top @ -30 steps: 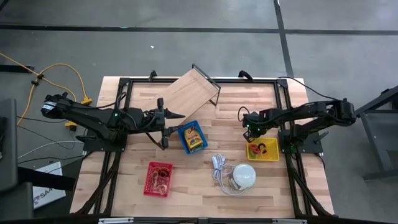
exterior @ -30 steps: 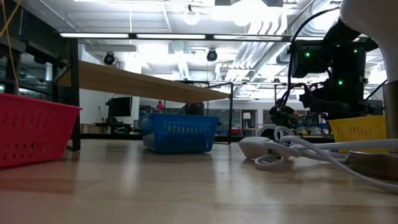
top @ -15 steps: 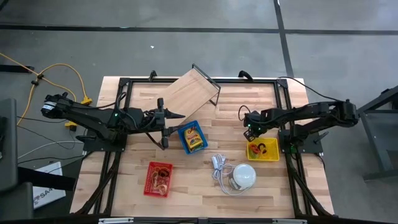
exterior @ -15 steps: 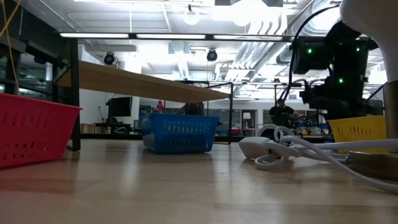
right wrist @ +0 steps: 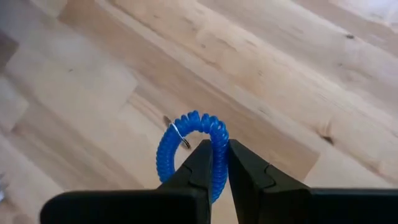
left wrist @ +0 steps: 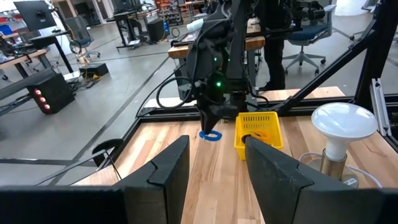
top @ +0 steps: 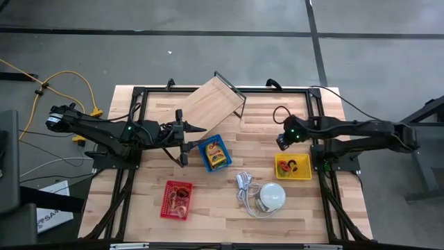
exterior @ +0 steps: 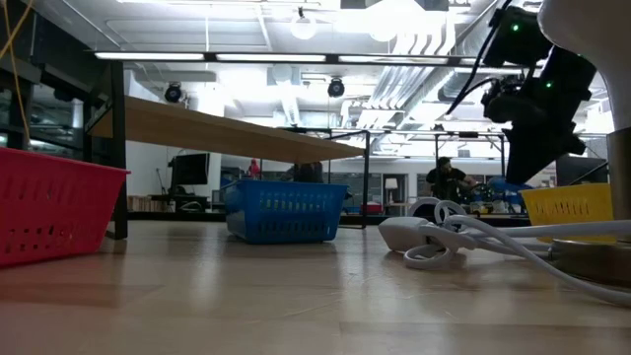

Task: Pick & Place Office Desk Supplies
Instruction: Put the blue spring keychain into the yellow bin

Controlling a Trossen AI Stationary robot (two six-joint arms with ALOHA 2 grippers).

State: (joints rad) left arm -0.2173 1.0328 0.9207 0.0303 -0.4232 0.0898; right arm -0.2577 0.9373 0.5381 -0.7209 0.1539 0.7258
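Observation:
My right gripper is shut on a blue coiled ring. It stands over the bare table just beyond the yellow basket of small coloured pieces. The left wrist view shows the blue ring below that right gripper. My left gripper waits open beside the blue basket of yellow-green packets. A red basket holds tan rubber bands. My right gripper pinches the blue ring at one side of its coil between the two fingers, coming from above and pointing down. The ring is lifted clear of the table and sticks out past the fingertips, its hoop beside and beyond them.
A white dome lamp with its white cord lies near the table's near edge, between the red and yellow baskets. A tilted wooden board on a dark frame stands at the far edge. People and chairs show in the room behind.
My right gripper has risen from low beside the yellow basket and shifted a little toward the table's far edge, its wrist tipping as the arm stretched out lower. It has shut on the blue ring. The left arm has kept still.

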